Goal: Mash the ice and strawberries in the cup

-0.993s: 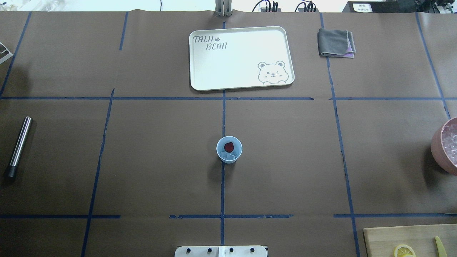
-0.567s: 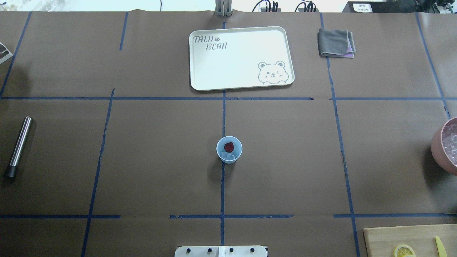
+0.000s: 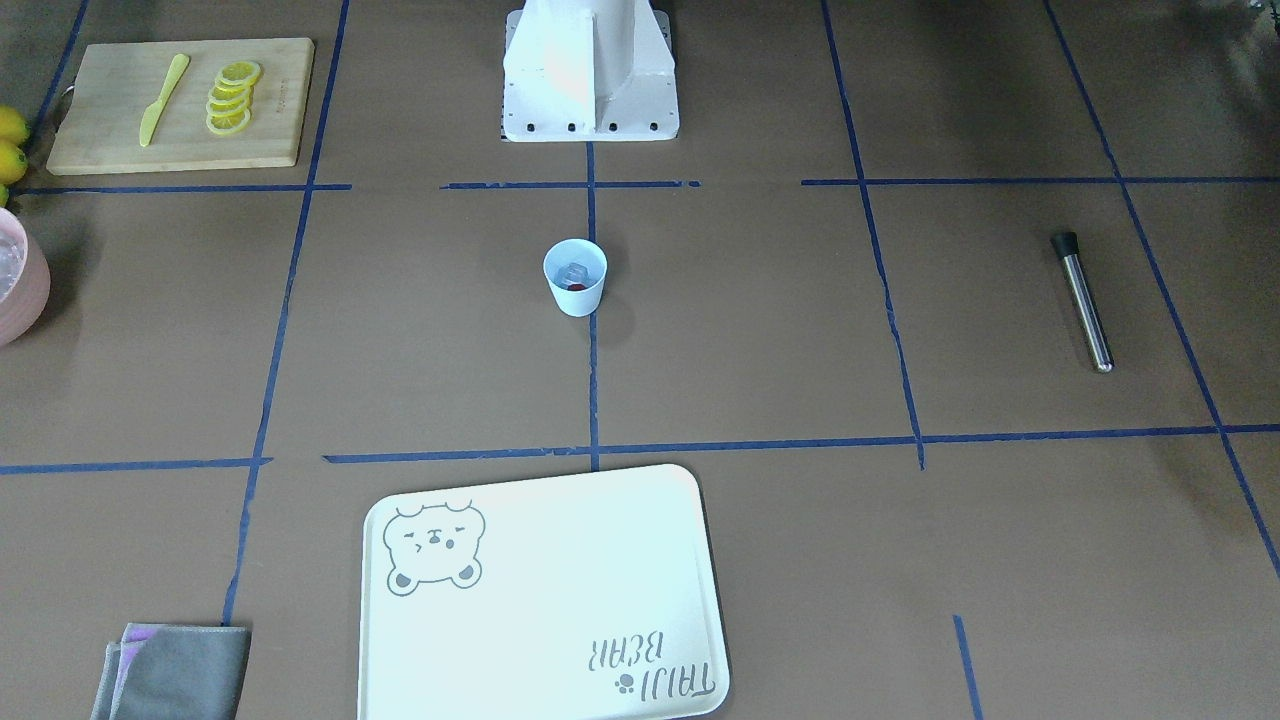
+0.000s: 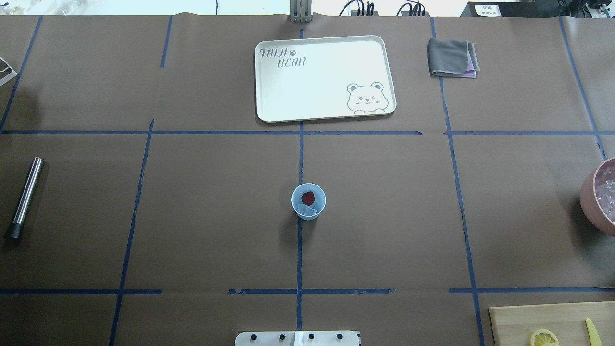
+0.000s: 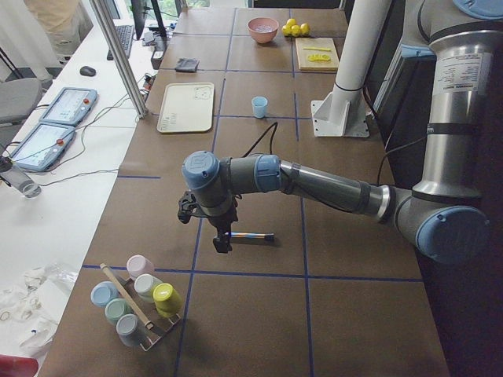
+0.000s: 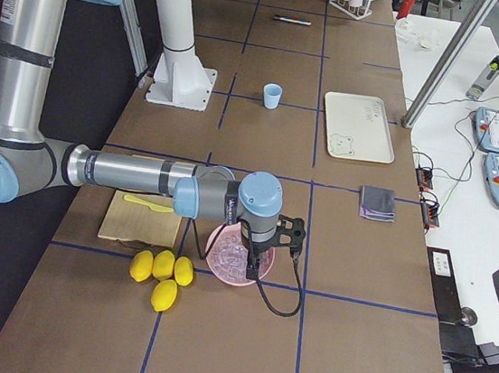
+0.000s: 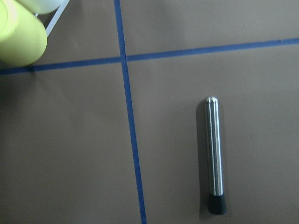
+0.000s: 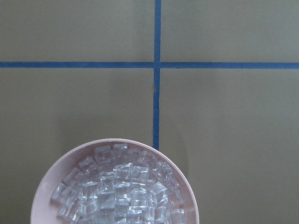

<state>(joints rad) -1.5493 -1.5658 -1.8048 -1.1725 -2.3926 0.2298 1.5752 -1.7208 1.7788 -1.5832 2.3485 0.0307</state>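
Cup [image 4: 308, 202] tapered plastic: translucent ice [image 4: 306, 210], round strawberry [image 4: 308, 197]; left gripper [image 5: 222, 243], right gripper [image 6: 254, 262] state unclear.

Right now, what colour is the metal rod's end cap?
Black end cap on the silver metal rod; clearest in the left wrist view.

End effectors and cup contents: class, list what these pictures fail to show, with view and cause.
Left end effector: exterior left only, small and dark; open or shut unclear.
Right end effector: exterior right only, same doubt.
Strawberry: front-facing view, mostly hidden behind the cup wall.
Pink bowl: cut by overhead edge.
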